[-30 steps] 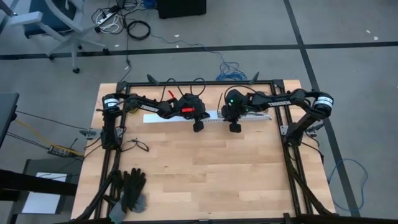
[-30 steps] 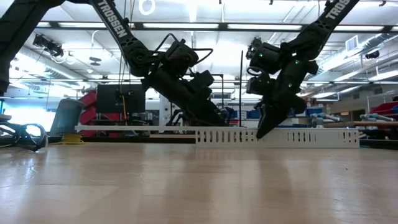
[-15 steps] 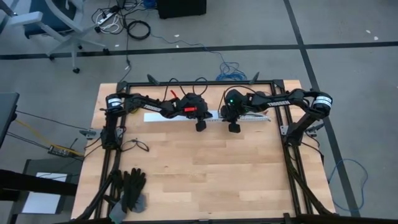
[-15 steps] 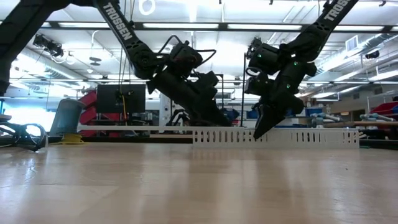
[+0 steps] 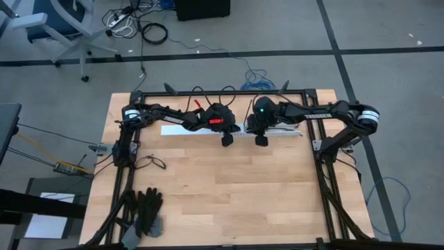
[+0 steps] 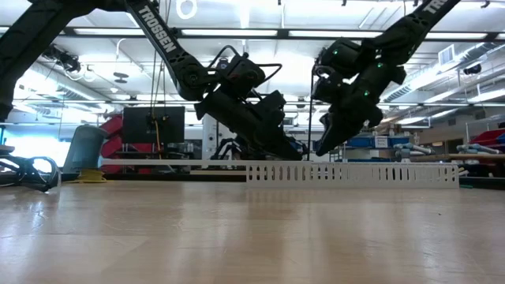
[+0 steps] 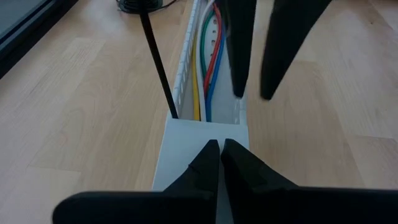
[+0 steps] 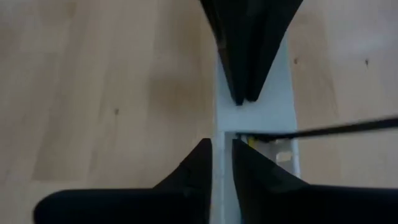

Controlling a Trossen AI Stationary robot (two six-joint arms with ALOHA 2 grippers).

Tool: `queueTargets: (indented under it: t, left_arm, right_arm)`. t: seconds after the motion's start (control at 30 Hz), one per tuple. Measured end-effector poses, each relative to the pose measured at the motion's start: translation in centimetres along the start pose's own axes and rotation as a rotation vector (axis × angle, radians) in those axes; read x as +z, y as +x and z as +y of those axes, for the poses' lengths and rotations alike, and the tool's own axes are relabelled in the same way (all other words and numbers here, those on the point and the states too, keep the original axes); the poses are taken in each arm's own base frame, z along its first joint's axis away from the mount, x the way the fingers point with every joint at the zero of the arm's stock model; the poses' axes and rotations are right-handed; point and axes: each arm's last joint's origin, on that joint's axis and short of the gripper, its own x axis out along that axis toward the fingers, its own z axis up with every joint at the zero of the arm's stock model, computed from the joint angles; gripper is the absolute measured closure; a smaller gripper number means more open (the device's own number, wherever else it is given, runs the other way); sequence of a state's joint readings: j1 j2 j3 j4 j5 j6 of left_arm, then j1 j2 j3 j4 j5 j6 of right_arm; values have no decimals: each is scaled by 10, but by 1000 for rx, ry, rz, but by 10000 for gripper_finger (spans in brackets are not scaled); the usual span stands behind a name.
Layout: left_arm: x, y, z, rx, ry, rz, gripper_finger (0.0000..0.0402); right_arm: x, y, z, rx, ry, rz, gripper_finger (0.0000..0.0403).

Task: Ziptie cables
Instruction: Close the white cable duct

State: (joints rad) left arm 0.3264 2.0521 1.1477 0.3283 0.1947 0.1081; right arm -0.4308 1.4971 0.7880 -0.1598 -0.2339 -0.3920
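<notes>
You see pale wood planks on the surface [image 5: 222,187], framed in black. The channel [image 6: 351,173] is white, its wall cut by a row of dark slots. Inside it the cables [image 7: 207,68] run yellow, green, white, red and blue. A black ziptie [image 7: 158,65] crosses them. Both tools [image 7: 220,149] [image 8: 221,147] are black; the left arm [image 5: 216,122] wears a red patch, the right arm [image 5: 259,109] a green light.

Grey floor [image 5: 388,76] with dark seams, an office chair [image 5: 52,24] (upper corner), strip lights [image 6: 237,31] overhead.
</notes>
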Motion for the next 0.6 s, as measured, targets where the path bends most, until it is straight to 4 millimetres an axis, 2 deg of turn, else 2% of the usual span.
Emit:
queueTargets:
  t: [0.13,0.23,0.6]
  left_arm:
    - [0,0,0,1,0,1,401]
    - [0,0,0,3,-1,2,402]
    - [-1,0,0,6,-6,5,401]
  right_arm:
    - [5,-14,3,-10,-4,-29,331]
    - [2,-17,5,1,18,8,315]
    - [-13,1,3,14,53,126,303]
